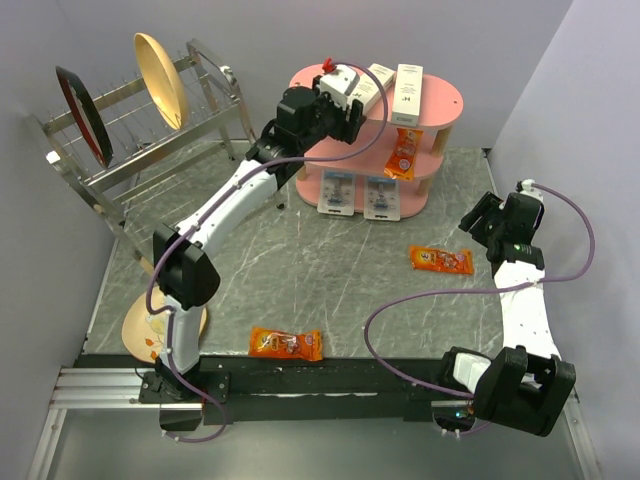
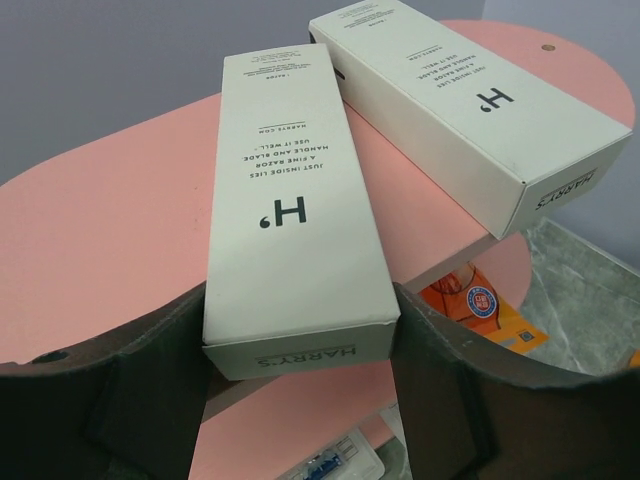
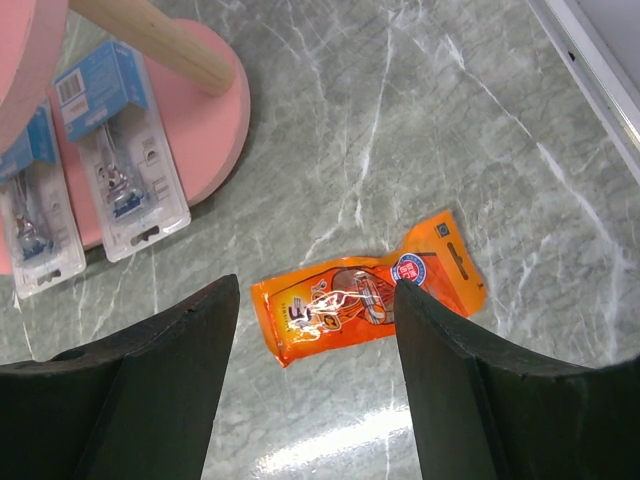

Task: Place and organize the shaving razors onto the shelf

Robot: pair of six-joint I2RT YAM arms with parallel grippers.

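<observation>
The two shaving razors, blue-and-white blister packs (image 1: pixel 337 192) (image 1: pixel 382 197), lie side by side on the bottom board of the pink shelf (image 1: pixel 445 100). They also show in the right wrist view (image 3: pixel 125 165) (image 3: pixel 30 215). My left gripper (image 1: pixel 350 100) is at the shelf's top board, its fingers open on both sides of a white Harry's box (image 2: pixel 290 230) that rests on the board. A second white box (image 2: pixel 470 110) lies beside it. My right gripper (image 1: pixel 478 222) is open and empty above an orange snack packet (image 3: pixel 365 300) on the table.
A metal wire dish rack (image 1: pixel 140 120) with a yellow and a dark plate stands at the back left. Another orange packet (image 1: pixel 285 343) lies near the front edge, one (image 1: pixel 403 155) sits on the shelf's middle board. A plate (image 1: pixel 140 330) lies by the left arm's base.
</observation>
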